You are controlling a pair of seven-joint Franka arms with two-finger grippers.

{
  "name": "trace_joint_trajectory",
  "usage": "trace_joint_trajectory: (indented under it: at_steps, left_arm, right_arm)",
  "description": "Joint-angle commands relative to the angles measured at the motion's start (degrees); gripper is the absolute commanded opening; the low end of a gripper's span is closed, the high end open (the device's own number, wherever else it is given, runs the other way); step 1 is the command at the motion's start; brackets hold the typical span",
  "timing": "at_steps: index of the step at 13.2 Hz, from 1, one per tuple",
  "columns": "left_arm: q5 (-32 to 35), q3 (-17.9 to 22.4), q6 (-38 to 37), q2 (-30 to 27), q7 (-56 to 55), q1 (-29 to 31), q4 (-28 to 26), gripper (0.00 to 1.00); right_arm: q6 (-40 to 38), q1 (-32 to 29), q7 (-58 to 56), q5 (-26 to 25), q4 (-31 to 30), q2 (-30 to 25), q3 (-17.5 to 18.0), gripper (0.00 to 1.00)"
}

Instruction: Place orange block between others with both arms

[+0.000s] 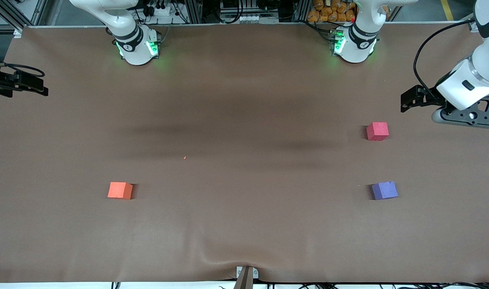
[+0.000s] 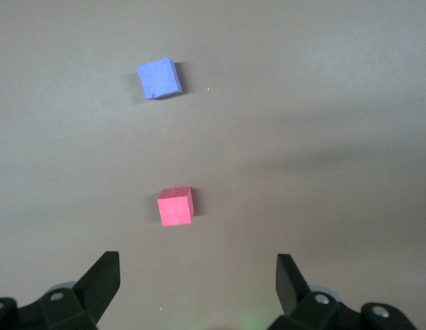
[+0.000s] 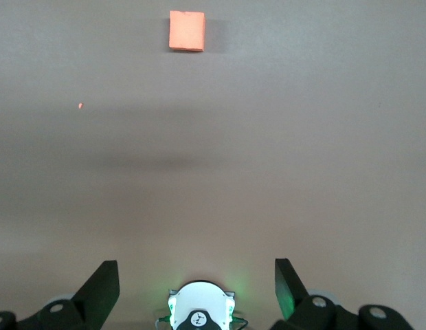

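The orange block (image 1: 120,190) (image 3: 187,30) lies alone on the brown table toward the right arm's end. At the left arm's end the red-pink cube (image 1: 377,131) (image 2: 175,207) sits on the table. The purple-blue cube (image 1: 384,190) (image 2: 159,78) is nearer the front camera, with a bare gap between the two. My left gripper (image 1: 405,104) (image 2: 198,275) hangs open and empty above the table beside the red-pink cube. Up over the table's edge at the right arm's end, my right gripper (image 1: 39,87) (image 3: 197,275) is open and empty, well apart from the orange block.
The two arm bases (image 1: 138,46) (image 1: 354,44) glow green along the table's back edge. A tiny orange crumb (image 1: 184,157) lies mid-table. The brown cover wrinkles near a small bracket (image 1: 246,275) at the front edge.
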Motion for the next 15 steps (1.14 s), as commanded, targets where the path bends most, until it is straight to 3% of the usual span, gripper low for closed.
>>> trace_joint_trajectory:
  at_steps: [1,7,15]
  left_arm:
    - [1.5,-0.6,-0.9,-0.2,-0.9,-0.1,0.2,1.00]
    - [1.5,-0.7,-0.9,0.2,-0.9,0.1,-0.2,1.00]
    - [1.5,-0.7,-0.8,0.7,-0.9,-0.1,-0.2,1.00]
  right_arm:
    - [2.9,0.2,-0.1,1.7,-0.1,1.6,-0.2,1.00]
    - [16.0,0.9,-0.1,1.7,-0.1,12.3,-0.2,1.00]
    - [27.9,1.3,-0.1,1.9,-0.7,25.3,-0.1,1.00]
